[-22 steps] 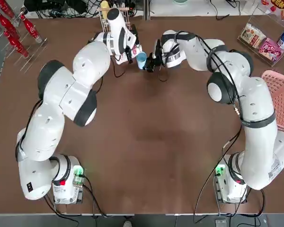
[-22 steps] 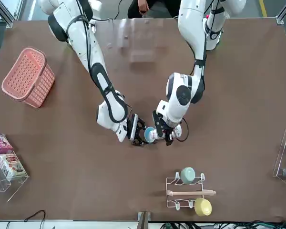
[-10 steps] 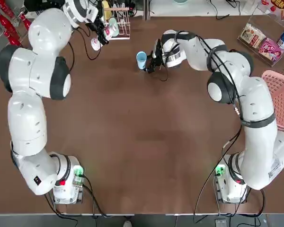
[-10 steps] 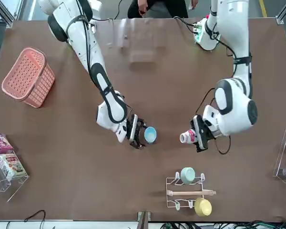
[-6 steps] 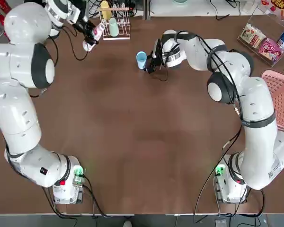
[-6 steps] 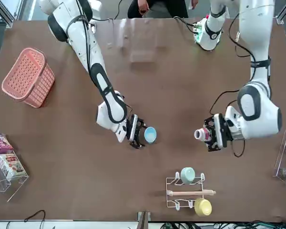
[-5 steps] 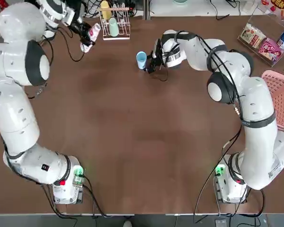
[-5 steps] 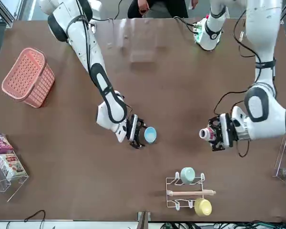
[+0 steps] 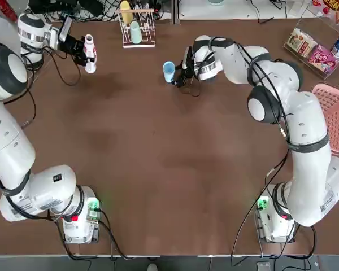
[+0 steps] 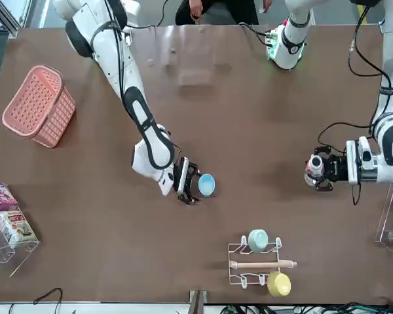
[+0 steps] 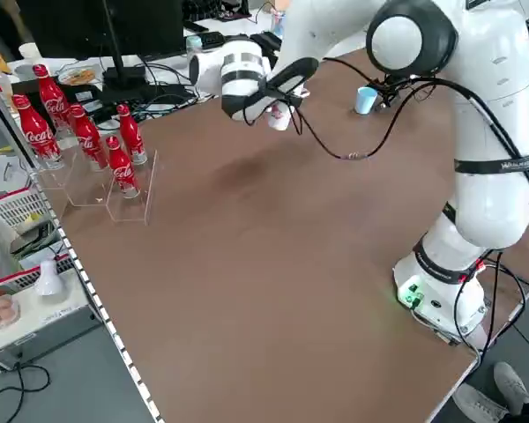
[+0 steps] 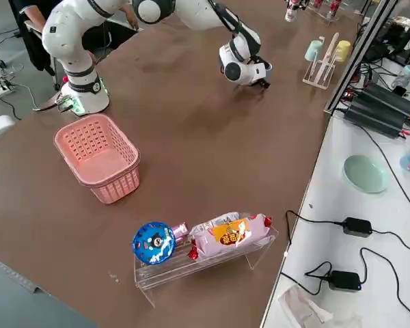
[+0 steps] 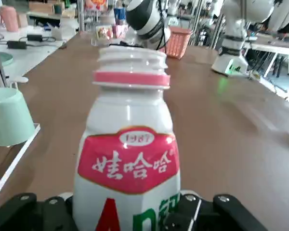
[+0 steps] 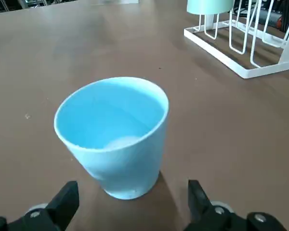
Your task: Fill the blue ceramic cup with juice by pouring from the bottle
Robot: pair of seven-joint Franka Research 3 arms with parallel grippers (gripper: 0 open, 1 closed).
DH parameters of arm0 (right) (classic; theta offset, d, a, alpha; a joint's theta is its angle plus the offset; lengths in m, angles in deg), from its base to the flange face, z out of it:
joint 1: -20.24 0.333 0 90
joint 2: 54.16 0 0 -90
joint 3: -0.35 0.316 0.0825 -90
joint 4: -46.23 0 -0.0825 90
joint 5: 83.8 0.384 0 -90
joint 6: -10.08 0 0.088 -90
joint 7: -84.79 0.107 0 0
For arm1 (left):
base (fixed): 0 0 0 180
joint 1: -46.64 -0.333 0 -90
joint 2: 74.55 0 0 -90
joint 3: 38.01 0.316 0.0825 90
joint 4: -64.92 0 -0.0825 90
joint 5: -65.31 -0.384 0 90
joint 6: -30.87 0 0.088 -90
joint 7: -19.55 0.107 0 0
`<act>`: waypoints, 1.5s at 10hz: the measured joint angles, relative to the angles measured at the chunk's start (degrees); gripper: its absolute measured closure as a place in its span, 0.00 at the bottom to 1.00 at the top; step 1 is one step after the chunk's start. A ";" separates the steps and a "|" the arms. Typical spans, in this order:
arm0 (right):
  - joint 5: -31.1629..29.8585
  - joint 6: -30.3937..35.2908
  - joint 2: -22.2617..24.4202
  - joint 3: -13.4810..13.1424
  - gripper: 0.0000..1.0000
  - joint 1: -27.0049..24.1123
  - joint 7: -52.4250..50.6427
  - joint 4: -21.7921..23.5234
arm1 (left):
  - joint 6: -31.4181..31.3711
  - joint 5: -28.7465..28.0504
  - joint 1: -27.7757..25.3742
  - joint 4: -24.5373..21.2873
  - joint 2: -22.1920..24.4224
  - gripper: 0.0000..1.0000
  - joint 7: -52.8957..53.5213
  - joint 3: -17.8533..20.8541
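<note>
Hands: left (image 13: 127, 211) clamped on the bottle (image 13: 127, 159); right (image 14: 134, 204), fingers apart, just beside the blue cup (image 14: 118, 137).

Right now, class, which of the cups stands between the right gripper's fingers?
The light-blue cup: it stands on the table; the mint-green and yellow cups hang on the rack.

The table (image 9: 175, 169) is showing a smooth brown surface — faintly glossy where light is falling. The bottle (image 13: 127, 149) is looking like smooth, shiny white plastic, the blue cup (image 14: 130, 144) is appearing smooth with a soft sheen — and the pink basket (image 12: 99, 150) is looking like perforated plastic.
</note>
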 joint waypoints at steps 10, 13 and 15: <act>0.00 0.10 0.10 -0.09 0.00 -0.97 0.00 0.62 | 7.05 0.15 -13.79 -3.61 -10.50 0.57 15.61 -3.24; 0.00 0.45 1.50 -0.10 0.00 -1.93 0.00 2.07 | 7.15 0.15 -16.95 -3.57 -13.80 0.56 17.40 -5.84; -0.60 2.71 4.31 -0.15 0.00 -3.99 -0.07 4.59 | 7.15 0.15 -17.05 -2.95 -14.40 0.54 18.33 -5.94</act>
